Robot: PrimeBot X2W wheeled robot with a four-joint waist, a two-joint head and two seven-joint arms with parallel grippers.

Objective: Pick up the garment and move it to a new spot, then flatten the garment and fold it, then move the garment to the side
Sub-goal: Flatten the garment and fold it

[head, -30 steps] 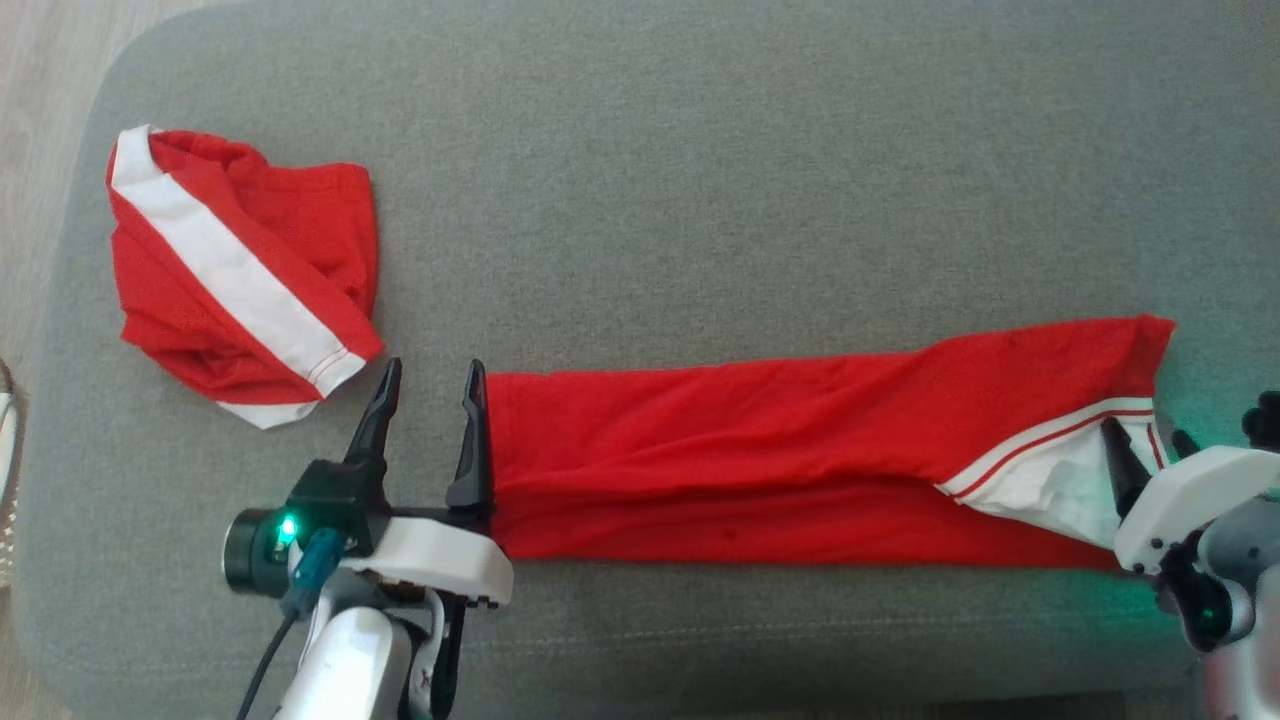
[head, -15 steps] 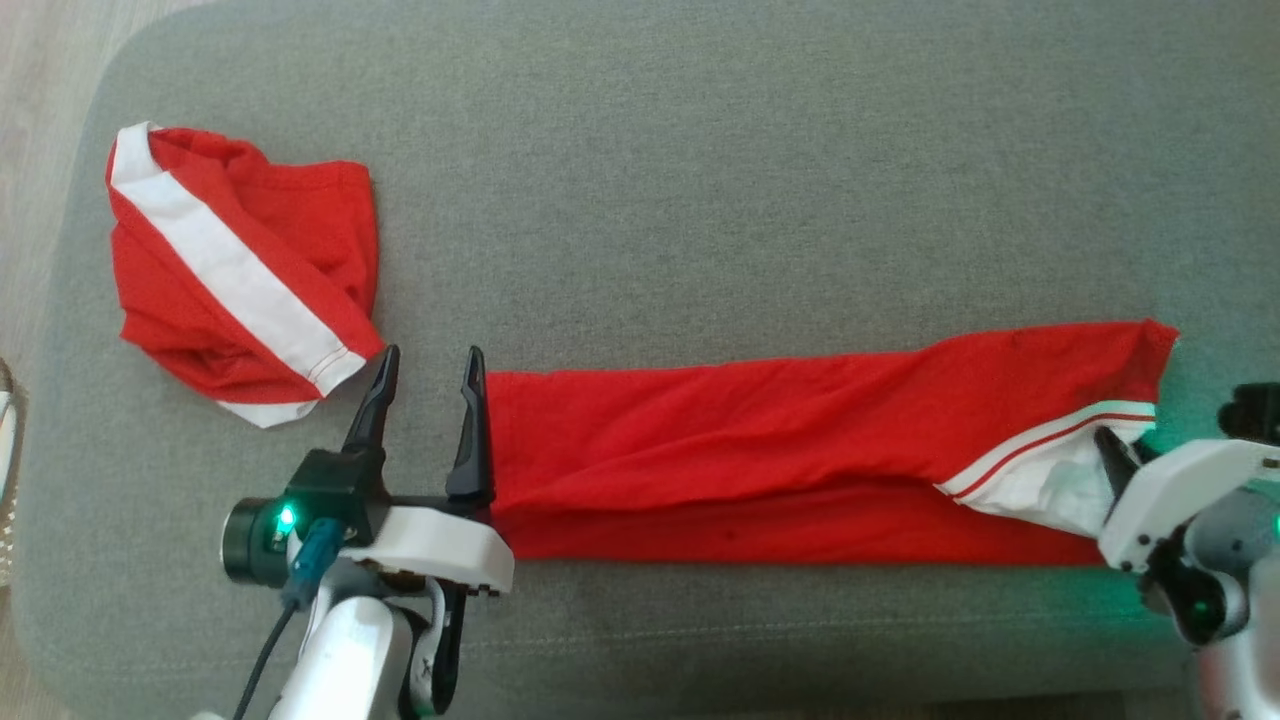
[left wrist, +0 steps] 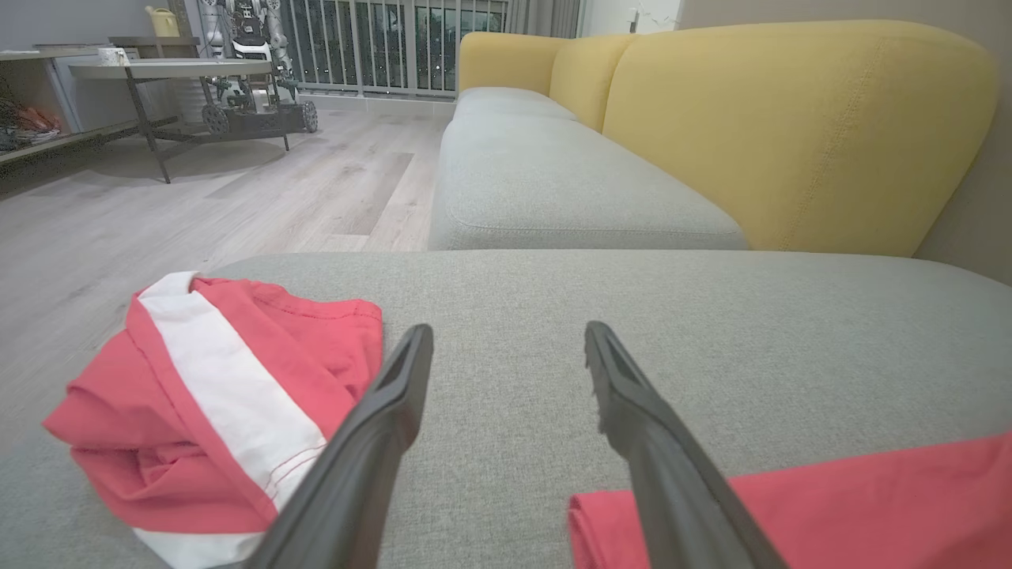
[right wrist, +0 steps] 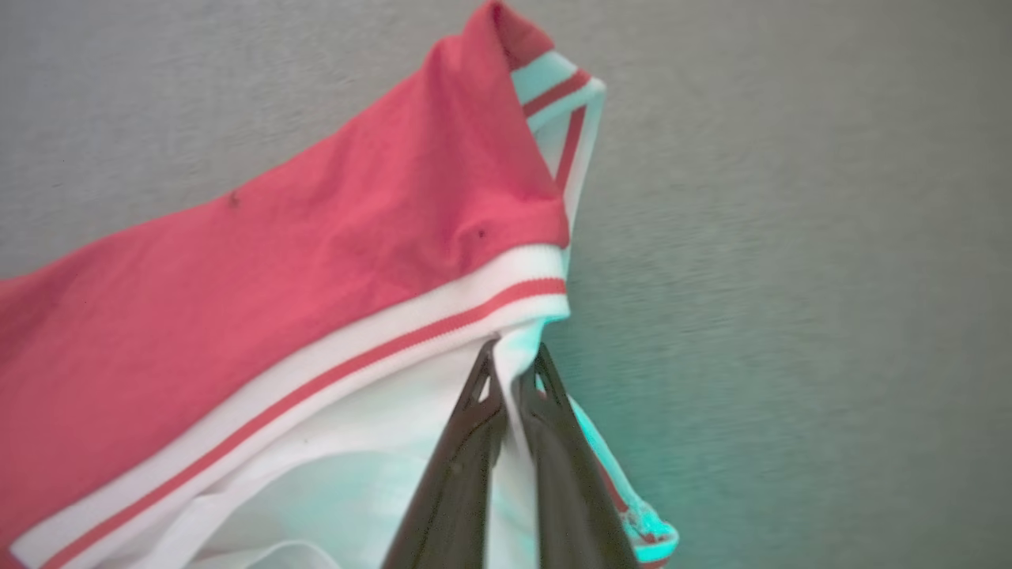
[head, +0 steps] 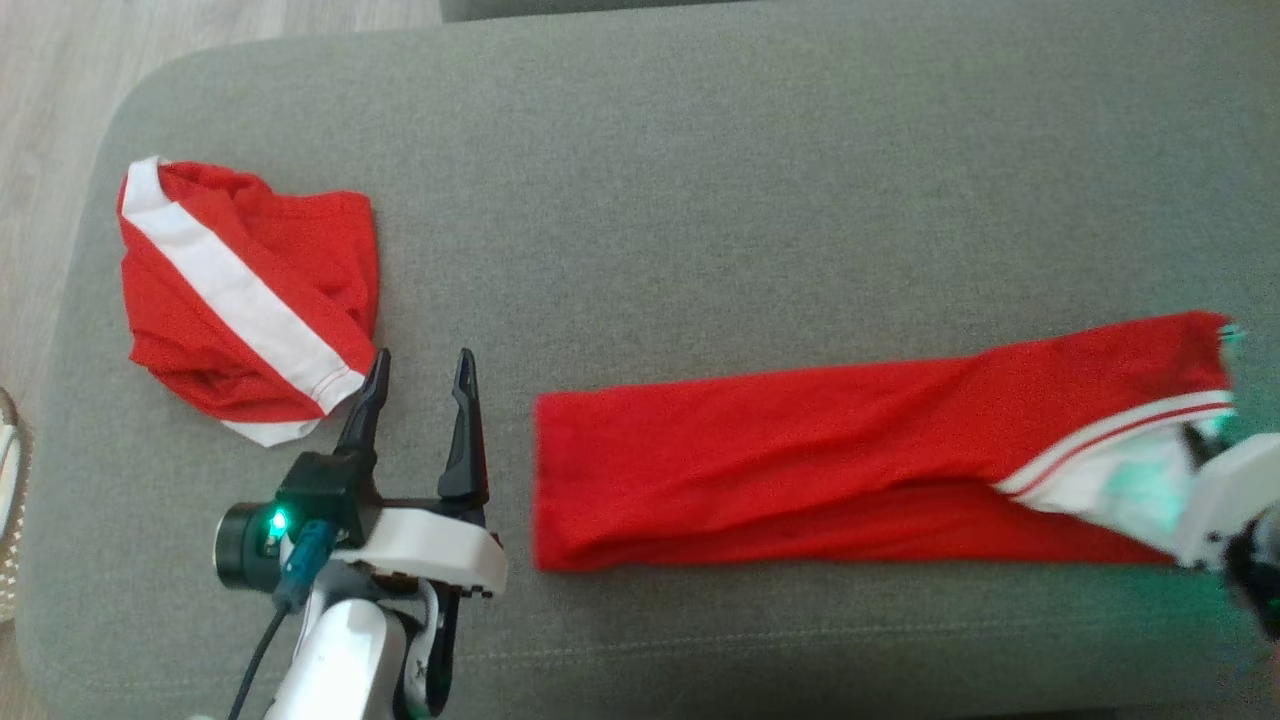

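The long red garment (head: 800, 460) lay folded in a strip along the near right part of the grey cushion (head: 700, 200). The right claw (right wrist: 512, 356) was pinched shut on its white-trimmed end. The left claw (head: 422, 362) stood open just beside the strip's other end, not touching it, near a bunched red-and-white cloth (head: 240, 300).

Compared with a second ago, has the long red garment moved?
Yes: the long red garment slid rightward, away from the crumpled garment, gripped by the right tool.

Left tool (head: 423, 356) stands wide, right tool (right wrist: 515, 349) pinches garment (right wrist: 316, 261).
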